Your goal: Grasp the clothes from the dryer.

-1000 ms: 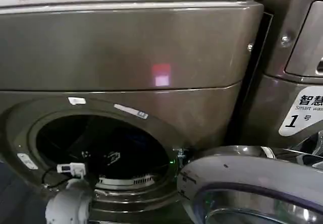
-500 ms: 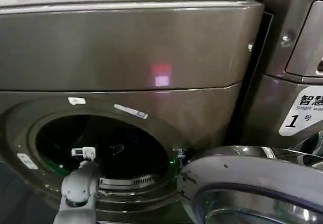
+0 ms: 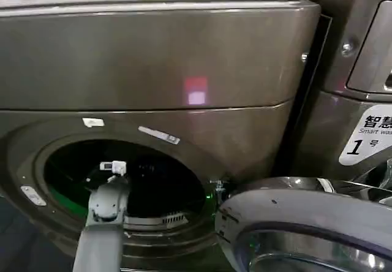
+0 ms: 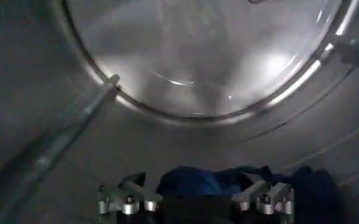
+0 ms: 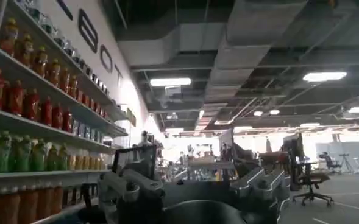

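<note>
The left arm reaches up from below into the round dark mouth of the large bronze-grey metal dryer (image 3: 153,70), its wrist just inside the rim. The glass door with its grey rim (image 3: 306,223) hangs swung open to the right. Inside the drum, the left gripper (image 4: 194,204) has its fingers (image 4: 125,201) spread wide apart, released, straddling the small dark blue bundle of soft clothes (image 4: 222,182), which lies on the drum's floor, just beyond the fingertips and not clasped. The right gripper (image 5: 191,195) is parked well away, pointing towards a room with shelves of bottled drinks (image 5: 27,109), its fingers spread and holding nothing.
</note>
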Robot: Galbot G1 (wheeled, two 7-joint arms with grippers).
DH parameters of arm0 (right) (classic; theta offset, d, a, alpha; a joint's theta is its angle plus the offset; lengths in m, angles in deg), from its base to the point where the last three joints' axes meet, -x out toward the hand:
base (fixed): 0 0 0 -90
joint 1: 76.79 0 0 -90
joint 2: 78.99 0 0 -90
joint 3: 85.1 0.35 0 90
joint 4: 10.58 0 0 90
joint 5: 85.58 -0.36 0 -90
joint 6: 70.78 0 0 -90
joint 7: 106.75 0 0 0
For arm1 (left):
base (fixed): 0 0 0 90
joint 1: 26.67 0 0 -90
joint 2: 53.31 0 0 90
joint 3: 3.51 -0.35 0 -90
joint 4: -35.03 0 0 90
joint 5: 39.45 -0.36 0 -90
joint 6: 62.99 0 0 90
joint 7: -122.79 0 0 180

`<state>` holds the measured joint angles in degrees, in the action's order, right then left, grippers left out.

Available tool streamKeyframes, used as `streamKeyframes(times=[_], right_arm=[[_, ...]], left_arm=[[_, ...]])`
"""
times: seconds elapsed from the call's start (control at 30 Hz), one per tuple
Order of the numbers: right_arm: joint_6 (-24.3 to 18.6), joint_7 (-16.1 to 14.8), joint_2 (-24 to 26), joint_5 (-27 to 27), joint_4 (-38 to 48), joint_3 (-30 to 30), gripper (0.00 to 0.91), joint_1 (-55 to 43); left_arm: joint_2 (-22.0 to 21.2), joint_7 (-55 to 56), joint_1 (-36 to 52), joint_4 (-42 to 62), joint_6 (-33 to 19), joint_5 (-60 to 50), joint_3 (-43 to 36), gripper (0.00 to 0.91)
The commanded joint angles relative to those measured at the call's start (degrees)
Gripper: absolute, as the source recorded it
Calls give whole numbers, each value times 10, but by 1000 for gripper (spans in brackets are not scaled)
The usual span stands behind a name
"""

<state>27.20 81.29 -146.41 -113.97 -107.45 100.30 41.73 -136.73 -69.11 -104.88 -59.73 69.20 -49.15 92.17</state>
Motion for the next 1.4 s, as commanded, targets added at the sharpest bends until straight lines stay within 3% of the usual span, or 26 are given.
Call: streamKeyframes(times=[0.03,0.1,0.3,0.47,0.63,0.77,1.07,1.4], right_arm=[[-1,0,-3,0,-2,-3,907,0],[-3,-1,-4,0,-1,-4,907,1],[-10,-8,-2,3,6,-7,907,3],[-11,-11,6,9,16,-6,907,2],[-11,-15,12,11,21,-5,907,3],[-12,-16,14,12,22,-4,907,6],[-12,-17,11,15,17,-12,907,3],[-17,-21,9,15,14,-10,907,8]], left_arm=[[-2,-110,122,157,-73,-231,-4,907],[2,-182,145,190,-114,-313,-7,907],[17,-368,185,245,-324,-565,-24,907],[18,-467,227,280,-449,-676,-24,907],[26,-560,265,307,-623,-729,-8,907],[36,-615,296,350,-657,-723,-13,907],[44,-654,314,356,-671,-699,-52,907],[43,-652,345,421,-646,-695,-61,907]])
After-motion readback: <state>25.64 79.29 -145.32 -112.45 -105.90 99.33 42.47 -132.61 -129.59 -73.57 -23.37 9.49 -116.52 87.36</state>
